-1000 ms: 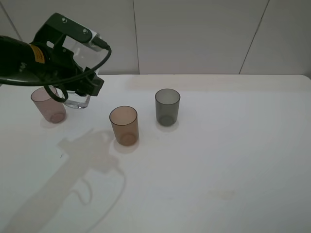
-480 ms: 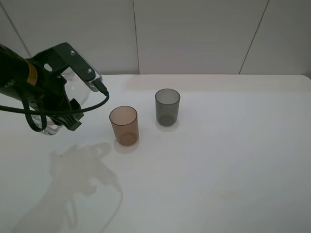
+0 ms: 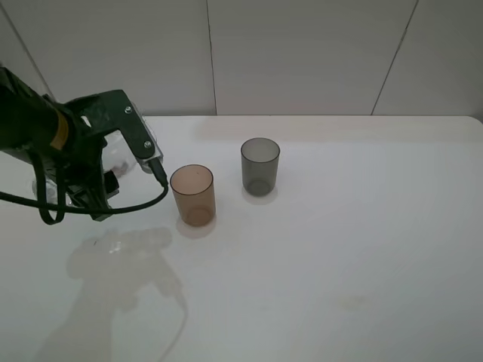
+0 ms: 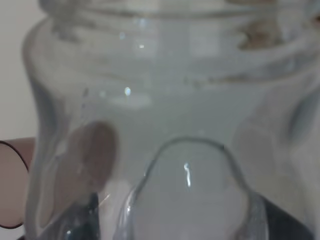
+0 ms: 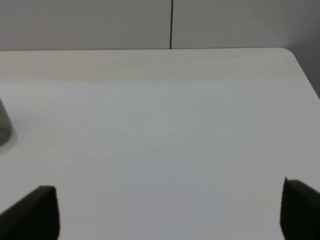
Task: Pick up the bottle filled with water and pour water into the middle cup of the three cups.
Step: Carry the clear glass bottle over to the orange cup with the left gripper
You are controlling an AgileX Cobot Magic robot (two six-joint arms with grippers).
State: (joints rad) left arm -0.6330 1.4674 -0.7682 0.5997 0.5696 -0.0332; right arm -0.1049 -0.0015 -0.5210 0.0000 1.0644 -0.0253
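Observation:
My left gripper (image 3: 81, 193) is shut on the clear bottle (image 3: 119, 161), held off the table at the left, to the left of the amber middle cup (image 3: 192, 194). The bottle (image 4: 160, 130), with water in it, fills the left wrist view, its threaded neck open. The amber cup stands upright and empty. The dark grey cup (image 3: 260, 166) stands behind and to the right of it. The pinkish cup is hidden behind my left arm in the high view; its rim shows in the left wrist view (image 4: 10, 185). My right gripper (image 5: 172, 215) is open and empty.
The white table (image 3: 347, 241) stretches right and forward of the cups, its back edge against a pale panelled wall. My left arm's cable (image 3: 143, 202) hangs close to the amber cup. The grey cup's side shows at the edge of the right wrist view (image 5: 4, 125).
My left arm has carried the bottle from behind the pinkish cup toward the front and now covers that cup. The amber and grey cups have not moved.

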